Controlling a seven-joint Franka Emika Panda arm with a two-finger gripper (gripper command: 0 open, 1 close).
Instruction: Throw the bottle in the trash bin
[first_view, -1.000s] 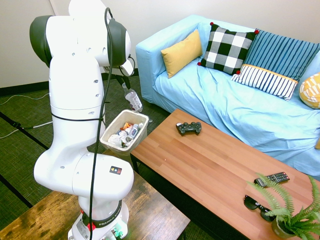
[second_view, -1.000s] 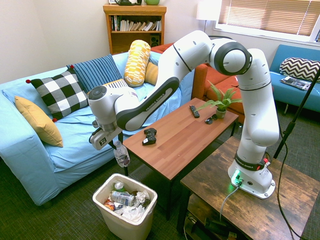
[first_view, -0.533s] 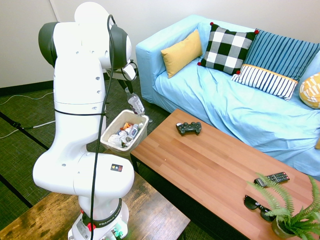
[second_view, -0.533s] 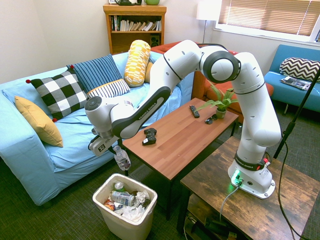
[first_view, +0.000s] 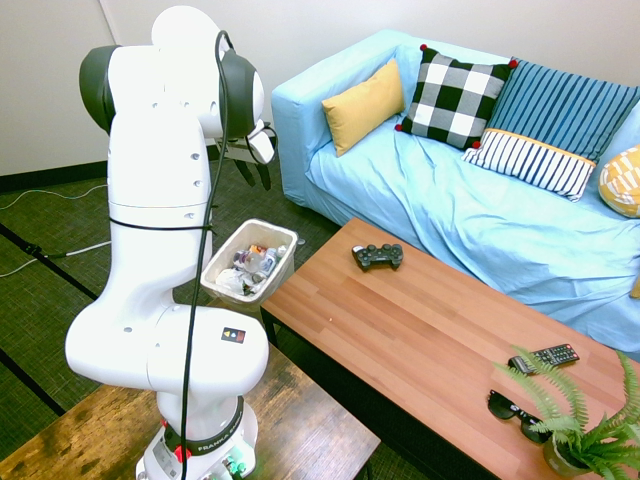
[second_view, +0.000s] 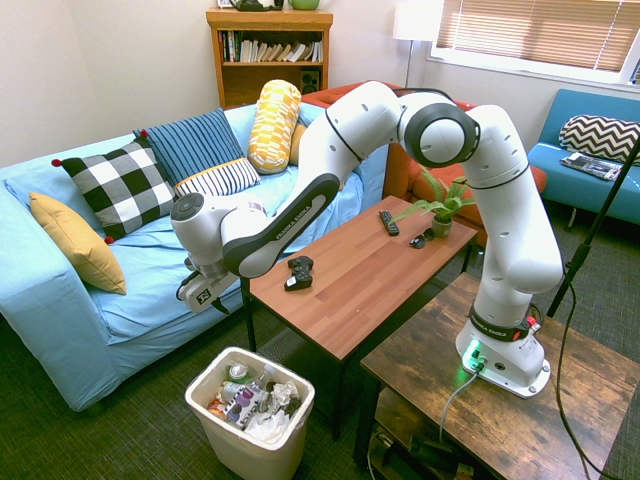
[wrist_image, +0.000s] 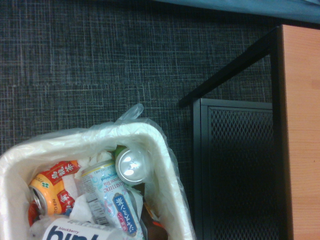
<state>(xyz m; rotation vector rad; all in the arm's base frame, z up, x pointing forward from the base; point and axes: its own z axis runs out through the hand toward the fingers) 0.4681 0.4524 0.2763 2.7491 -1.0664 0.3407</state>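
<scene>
The gripper (first_view: 256, 178) hangs above the trash bin (first_view: 281, 268) with its fingers parted and nothing between them. The first exterior view shows this best: the two dark fingers point down towards the floor, well above the rim. In the second exterior view the gripper (second_view: 218, 302) is seen from the other side, partly in front of the blue sofa (second_view: 60, 310), and the gap between the fingers is harder to read.

The bottle (second_view: 241, 402) appears to lie inside the trash bin (second_view: 250, 455), on top of cans and crumpled wrappers. This view looks down at a slant into the opening. The first exterior view shows only a jumble of colours in the bin, and the bottle cannot be picked out there.

The wrist view gives the closest look at the trash bin (wrist_image: 161, 150). It shows the clear liner bag over the rim, an orange can, a pale blue can and a silver can end. A white label cut by the frame edge may be the bottle; I cannot tell. The same view shows the black leg frame of the bench (wrist_image: 302, 130) just beside the bin on the dark carpet.

Only the exterior views show much of the bench (first_view: 430, 340) top, where a black game controller (first_view: 378, 256) lies near the end closest to the bin
</scene>
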